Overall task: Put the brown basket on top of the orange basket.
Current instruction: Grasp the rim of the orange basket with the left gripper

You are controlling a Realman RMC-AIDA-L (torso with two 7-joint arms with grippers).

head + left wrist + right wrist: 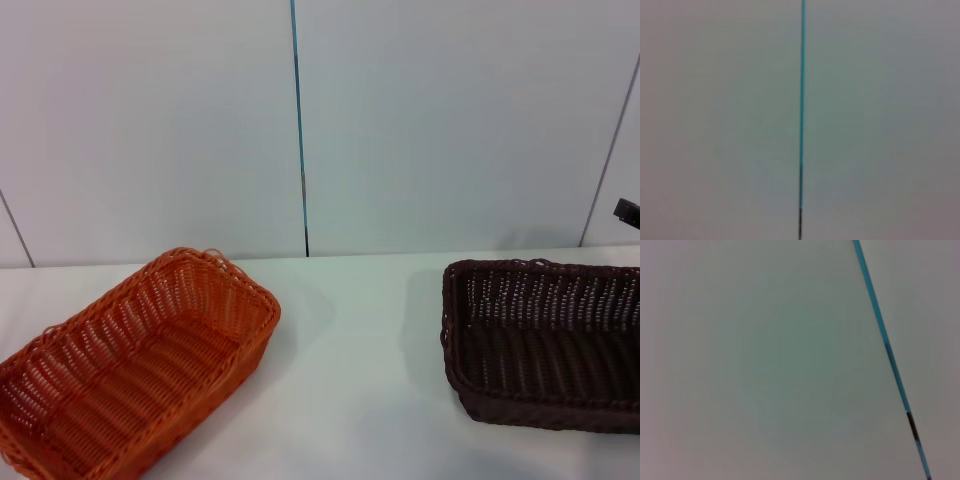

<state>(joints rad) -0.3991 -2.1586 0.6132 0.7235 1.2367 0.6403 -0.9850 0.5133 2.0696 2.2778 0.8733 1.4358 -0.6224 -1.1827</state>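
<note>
Almost nothing of the robot's body shows. In the head view a small dark piece (627,211) juts in just above the far right corner of the dark brown rectangular woven basket (545,340); it may belong to the right arm, though that is unclear. Neither hand appears, and both wrist views face a plain wall.

Bare table (360,350) between orange basket (130,365) and brown basket (545,340).
</note>
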